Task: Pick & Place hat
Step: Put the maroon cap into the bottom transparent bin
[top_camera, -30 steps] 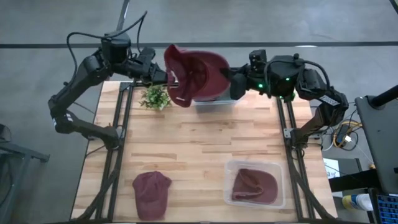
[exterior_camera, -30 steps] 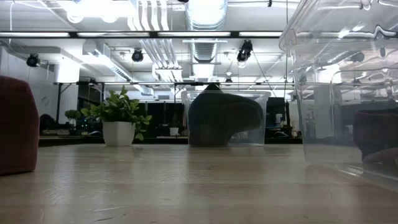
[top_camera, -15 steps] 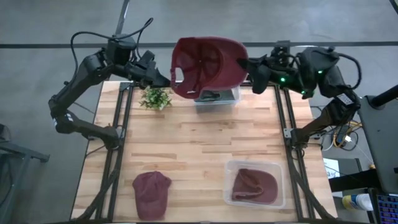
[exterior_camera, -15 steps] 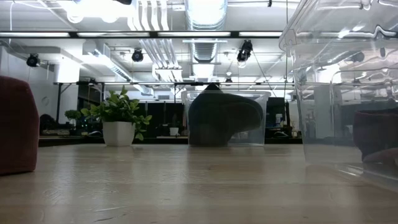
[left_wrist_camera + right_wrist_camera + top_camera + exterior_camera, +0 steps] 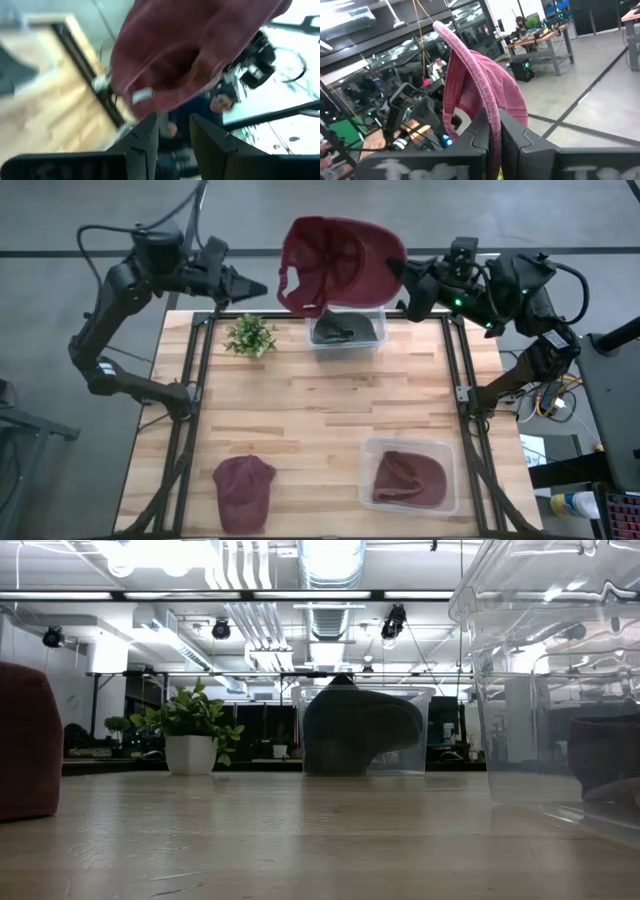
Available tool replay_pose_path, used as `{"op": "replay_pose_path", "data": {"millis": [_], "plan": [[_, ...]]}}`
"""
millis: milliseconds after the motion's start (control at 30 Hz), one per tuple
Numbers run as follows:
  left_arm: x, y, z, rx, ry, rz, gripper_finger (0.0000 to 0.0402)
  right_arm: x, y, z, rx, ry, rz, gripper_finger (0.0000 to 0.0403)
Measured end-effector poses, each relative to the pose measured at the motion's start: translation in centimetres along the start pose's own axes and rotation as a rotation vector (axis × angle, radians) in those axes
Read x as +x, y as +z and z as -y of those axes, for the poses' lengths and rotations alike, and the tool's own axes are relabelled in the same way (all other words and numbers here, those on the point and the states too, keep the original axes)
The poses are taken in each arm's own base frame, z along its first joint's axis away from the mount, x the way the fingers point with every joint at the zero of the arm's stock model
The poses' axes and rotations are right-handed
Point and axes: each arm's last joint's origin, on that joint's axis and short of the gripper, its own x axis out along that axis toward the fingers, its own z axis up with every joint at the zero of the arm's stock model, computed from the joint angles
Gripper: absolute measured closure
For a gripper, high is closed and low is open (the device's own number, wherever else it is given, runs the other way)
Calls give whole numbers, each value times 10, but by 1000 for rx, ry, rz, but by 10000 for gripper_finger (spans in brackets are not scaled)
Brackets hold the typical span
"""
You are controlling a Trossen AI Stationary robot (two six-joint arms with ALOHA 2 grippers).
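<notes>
A dark red hat (image 5: 340,260) hangs in the air above the table's far edge, its hollow side turned up toward the high camera. My right gripper (image 5: 403,280) is shut on it from the right. My left gripper (image 5: 258,286) stands just left of the hat, apart from it, its fingers a little open (image 5: 172,137). The left wrist view shows the hat (image 5: 190,50) beyond those fingers. In the right wrist view the hat (image 5: 480,95) rises from between the fingers. My right gripper pinches the hat's brim (image 5: 492,117) between its two fingers, which lie about level and come from the table's right. The brim's edge runs between the fingers (image 5: 512,137). The hat is lifted clear of everything, and its crown and back strap (image 5: 285,280) reach out leftward.
A clear bin (image 5: 347,330) at the far edge holds a dark hat (image 5: 360,735). A small potted plant (image 5: 250,336) stands left of it. A maroon hat (image 5: 243,485) lies near-left. A clear container (image 5: 410,475) near-right holds another maroon hat. The table's middle is bare wood.
My left gripper has come off the hat and drawn back toward the table's far left. My right gripper has carried the hat up and to the right, off the far bin. The hat has turned so that its hollow faces up.
</notes>
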Motion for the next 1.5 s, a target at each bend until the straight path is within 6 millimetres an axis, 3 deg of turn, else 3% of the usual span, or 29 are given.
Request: {"op": "replay_pose_path", "data": {"millis": [167,600,933,1200,1500], "plan": [[-2,6,7,104,-16,119,296,2,-1,-1,20,5,-1,392],[12,11,12,226,-80,152,296,14,-3,-4,44,6,35,392],[30,24,17,170,-197,200,296,53,-25,-12,21,-4,23,392],[44,32,16,161,-224,221,296,91,-34,-17,94,152,71,392],[33,35,31,181,-271,247,296,113,-40,-9,115,156,84,392]]}}
